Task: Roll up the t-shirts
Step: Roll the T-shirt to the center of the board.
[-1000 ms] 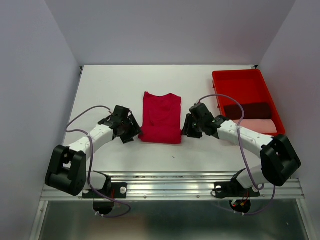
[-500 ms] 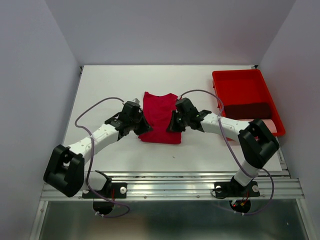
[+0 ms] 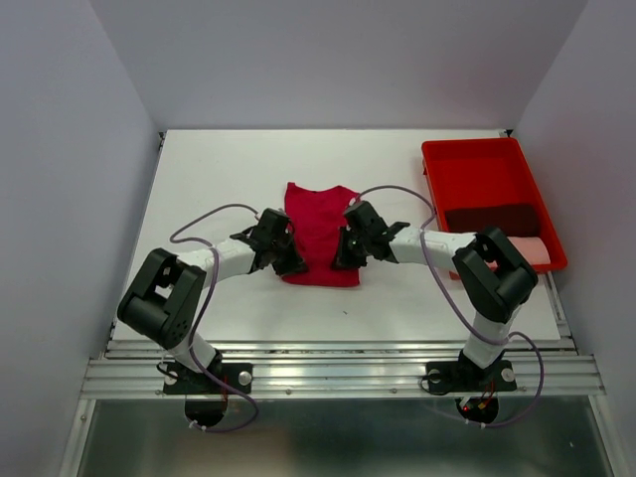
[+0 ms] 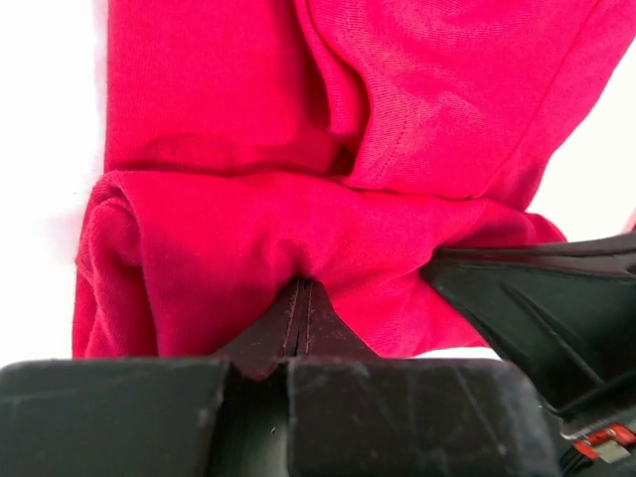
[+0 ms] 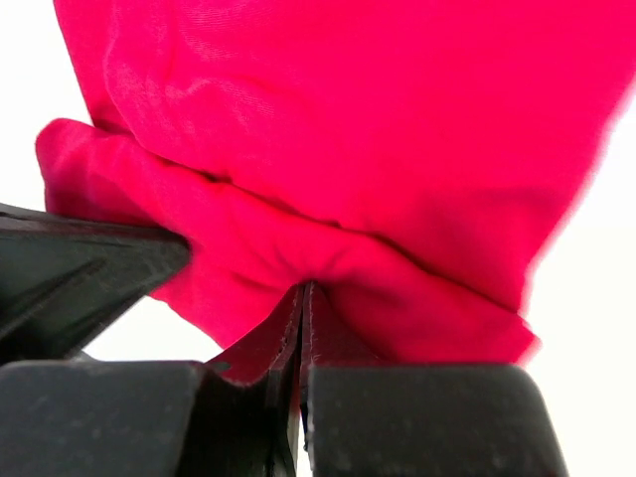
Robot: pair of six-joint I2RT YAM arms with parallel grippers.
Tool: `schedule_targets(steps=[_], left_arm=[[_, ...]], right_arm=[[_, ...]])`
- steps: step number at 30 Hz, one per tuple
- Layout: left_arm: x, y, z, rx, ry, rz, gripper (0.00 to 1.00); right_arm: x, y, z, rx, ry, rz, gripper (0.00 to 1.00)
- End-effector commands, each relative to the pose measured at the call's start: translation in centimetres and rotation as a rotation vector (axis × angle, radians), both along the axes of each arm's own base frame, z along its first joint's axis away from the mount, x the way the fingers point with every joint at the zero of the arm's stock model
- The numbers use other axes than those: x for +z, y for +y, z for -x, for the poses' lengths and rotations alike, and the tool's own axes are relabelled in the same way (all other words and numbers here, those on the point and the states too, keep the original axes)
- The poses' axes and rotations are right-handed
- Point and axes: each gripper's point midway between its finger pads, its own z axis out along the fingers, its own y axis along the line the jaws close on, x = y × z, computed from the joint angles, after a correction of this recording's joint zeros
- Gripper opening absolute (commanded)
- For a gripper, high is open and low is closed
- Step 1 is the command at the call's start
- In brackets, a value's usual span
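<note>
Looking down from above first: the crimson t-shirt [image 3: 320,234] lies on the white table [image 3: 229,169], about mid-width, with its collar end far and its hem end near. My left fingers [image 3: 291,262] are on the near left edge of it and my right fingers [image 3: 344,258] on the near right edge, both touching cloth. Between them the near edge looks bunched. Off to the right sits the red tray [image 3: 477,164]. A dark maroon t-shirt [image 3: 492,217] lies rolled up across it, and a pale pink t-shirt [image 3: 534,250] shows at its near end, partly behind my right arm.

Over to the left wrist view: my left fingers [image 4: 301,303] are pressed flat together, with a thick ridge of the crimson t-shirt [image 4: 298,119] pinched at their tips. That ridge runs right across the view, plump and rounded at its left end. Beyond it the cloth lies flatter, with a stitched seam showing. My right fingers [image 4: 537,298] come in black from the right, touching the same ridge. White table shows at both sides.

Now the right wrist view: my right fingers [image 5: 301,308] are closed tight, no gap between them, and the crimson t-shirt [image 5: 378,129] is gathered into a fold right at their tips. My left fingers [image 5: 79,268] reach in from the left, up against that fold. Farther off the shirt spreads smooth, and its right edge is blurred against the table.
</note>
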Motion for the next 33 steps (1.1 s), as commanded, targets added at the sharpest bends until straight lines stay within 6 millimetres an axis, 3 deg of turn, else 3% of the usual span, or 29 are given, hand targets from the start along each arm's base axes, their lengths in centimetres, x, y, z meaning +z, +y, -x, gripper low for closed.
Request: schedule_targets(steps=[1,5,8,12,15,16,21,26,30,32,33], left_arm=[[2.2,1.0,-1.6,-0.019,-0.089,-0.077,0.0],[6.4,1.9,-3.2,-0.01,-0.184,-0.107,0.0],[8.8,2.8,-3.4,0.006,-0.231,-0.101,0.0],[10.2,4.2,-2.9,0.043,-0.248,-0.078,0.0],[10.7,5.8,-2.1,0.086,-0.248,-0.074,0.0],[11.4,6.4,-2.0,0.109,-0.266,-0.068,0.0],[10.3,9.0,-0.1,0.22,-0.203,-0.11,0.0],[7.9,9.7,2.3,0.253,-0.135,-0.105,0.0],[7.4,10.4,3.1,0.299,-0.132,-0.085,0.13],[7.9,10.7,3.1,0.307,-0.146,-0.081,0.19],[8.0,11.2,3.2,0.318,-0.146,-0.089,0.23]], right_arm=[[2.5,-1.7,-0.9,0.008,-0.111,0.087,0.01],[4.9,-3.9,-2.2,-0.012,-0.222,0.187,0.03],[5.0,-5.2,-3.0,-0.025,-0.263,0.267,0.03],[3.4,-5.6,-3.1,-0.015,-0.247,0.312,0.03],[1.1,-5.7,-2.6,-0.007,-0.203,0.331,0.01],[0.0,-5.6,-1.6,0.009,-0.176,0.331,0.01],[-1.3,-3.7,1.7,0.016,-0.117,0.288,0.01],[-1.6,-0.9,4.8,-0.036,-0.061,0.202,0.01],[0.3,2.7,6.6,-0.019,-0.052,0.085,0.02],[0.9,2.5,6.2,-0.012,-0.08,0.135,0.05],[2.2,2.3,5.0,-0.023,-0.142,0.16,0.06]])
